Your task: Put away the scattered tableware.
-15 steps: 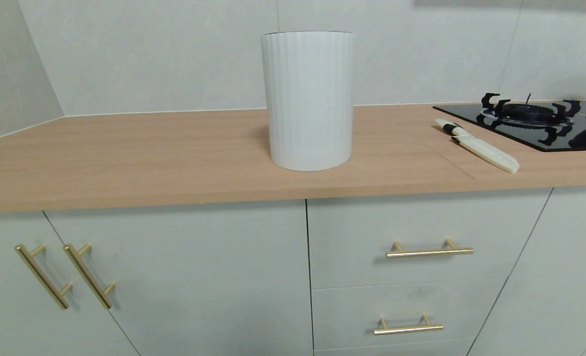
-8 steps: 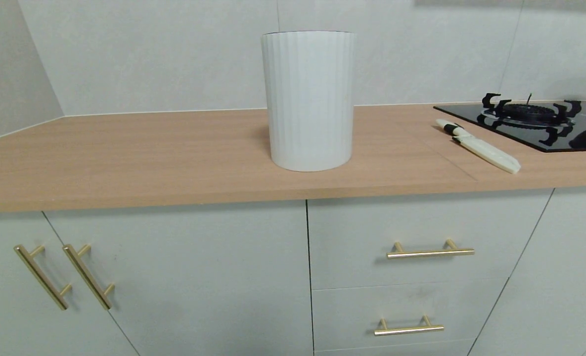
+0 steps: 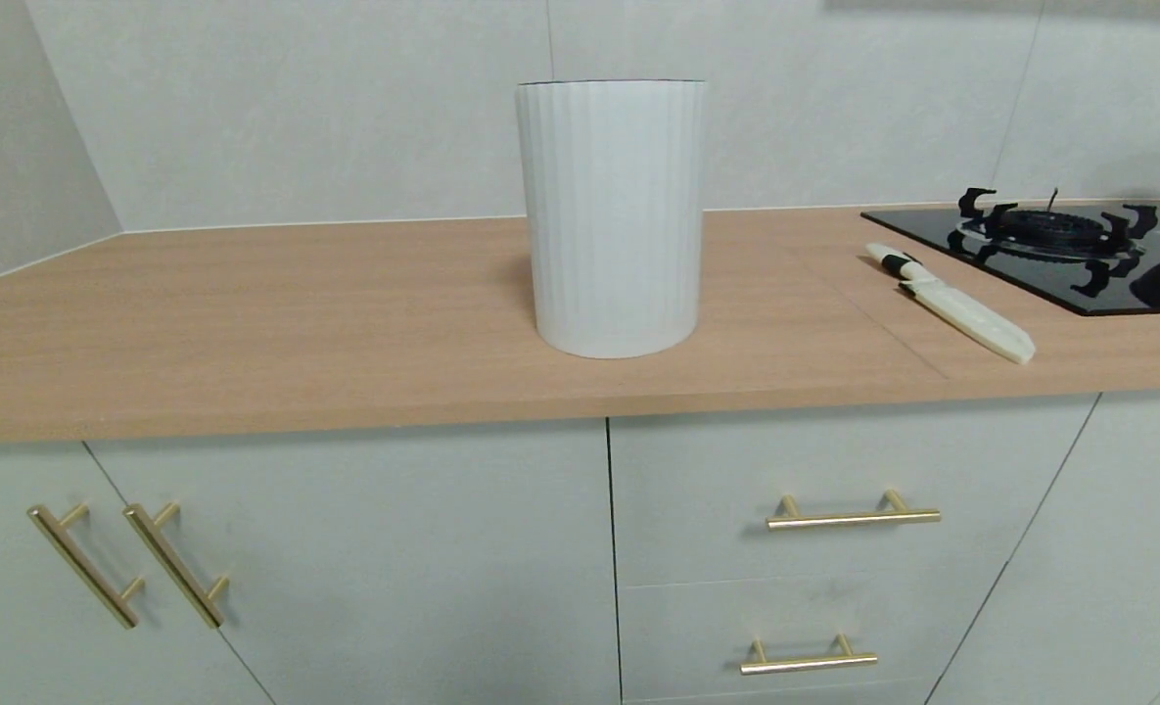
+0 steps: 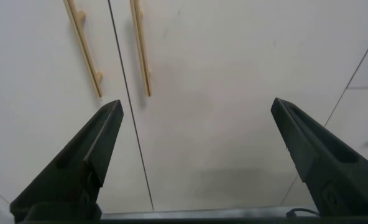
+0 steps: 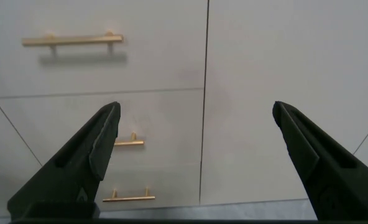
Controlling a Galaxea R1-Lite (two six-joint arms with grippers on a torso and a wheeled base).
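Wood-grain countertop over pale grey cabinets, grey tiled wall behind. One knife lies flat on the counter toward the right end, just beside the near left corner of the black glass hob. Knife is cream-white from end to end, with a black band round the handle. The blade is pale and broad and ends in a blunt angled tip. It lies on a diagonal, handle end toward the wall and hob, tip toward the counter's front edge. It does not overhang the edge. A tall white ribbed container stands upright near the middle of the counter. It is a cylinder with fine vertical fluting, and its inside is hidden from here. Container and knife are well apart, with bare wood between them. A black burner grate sits on the hob beyond the knife. Both arms are down low, in front of the cabinet fronts and below counter level. The left gripper faces a pair of doors with two slim brass door handles. Its dark fingers are spread wide and hold nothing. The right gripper faces the drawer stack with its brass drawer handles. Its fingers are likewise spread wide, with nothing between them. Neither gripper is near the knife or the container.
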